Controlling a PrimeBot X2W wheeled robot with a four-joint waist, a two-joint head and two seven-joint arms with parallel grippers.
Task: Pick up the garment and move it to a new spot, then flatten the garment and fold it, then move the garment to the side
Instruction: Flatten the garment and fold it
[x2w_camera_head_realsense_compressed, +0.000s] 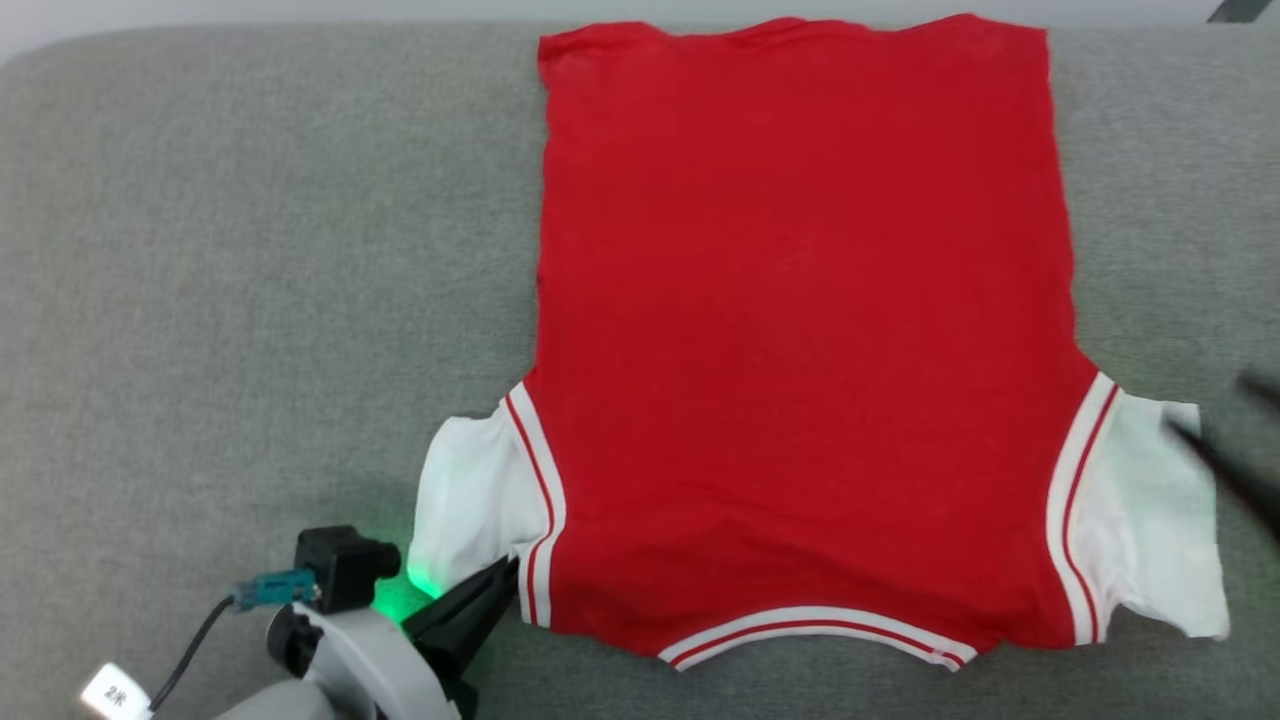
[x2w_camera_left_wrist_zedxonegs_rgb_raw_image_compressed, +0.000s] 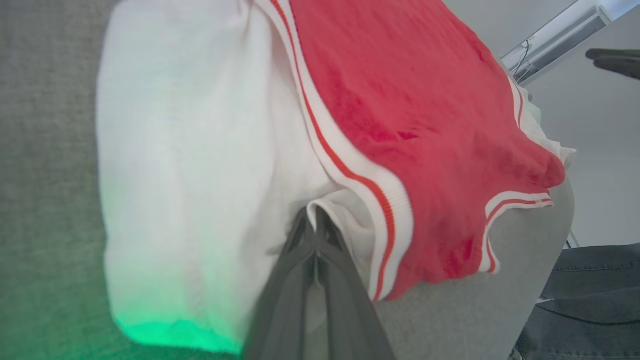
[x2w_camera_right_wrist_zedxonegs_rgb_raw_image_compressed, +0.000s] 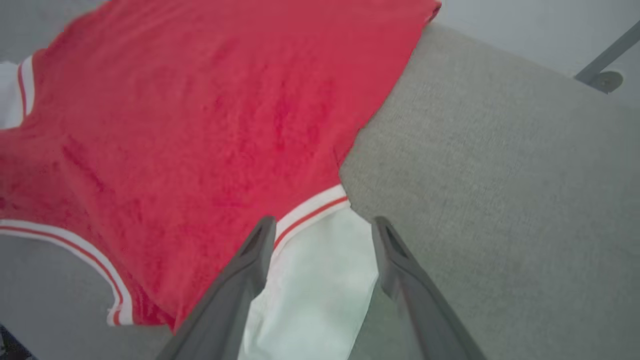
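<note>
While you look down from the head view, the shirt (x2w_camera_head_realsense_compressed: 800, 330) lies spread flat, plain red side up, on a grey woven cushion (x2w_camera_head_realsense_compressed: 250, 300). Its collar trim sits nearest the robot and its hem reaches the cushion's far edge. Both white sleeves stick out sideways on the fabric. You see bare grey weave stretching wide to the left of the shirt and a narrower strip to its right.

Your left gripper (x2w_camera_head_realsense_compressed: 490, 590) is at the near edge of the left sleeve, just beside the striped shoulder seam. Its fingers are clamped together on a small fold of white cloth, which the left wrist view shows at the tips (x2w_camera_left_wrist_zedxonegs_rgb_raw_image_compressed: 315, 225). A green glow (x2w_camera_head_realsense_compressed: 400, 590) tints that sleeve and the cushion below it.

Your right gripper (x2w_camera_right_wrist_zedxonegs_rgb_raw_image_compressed: 322, 222) stands spread wide over the right sleeve, gripping nothing. In the head view it is a dark blur (x2w_camera_head_realsense_compressed: 1225, 415).

Beyond the cushion the room is pale. A slanted grey metal leg with a round foot (x2w_camera_right_wrist_zedxonegs_rgb_raw_image_compressed: 602, 80) stands past the far corner.
</note>
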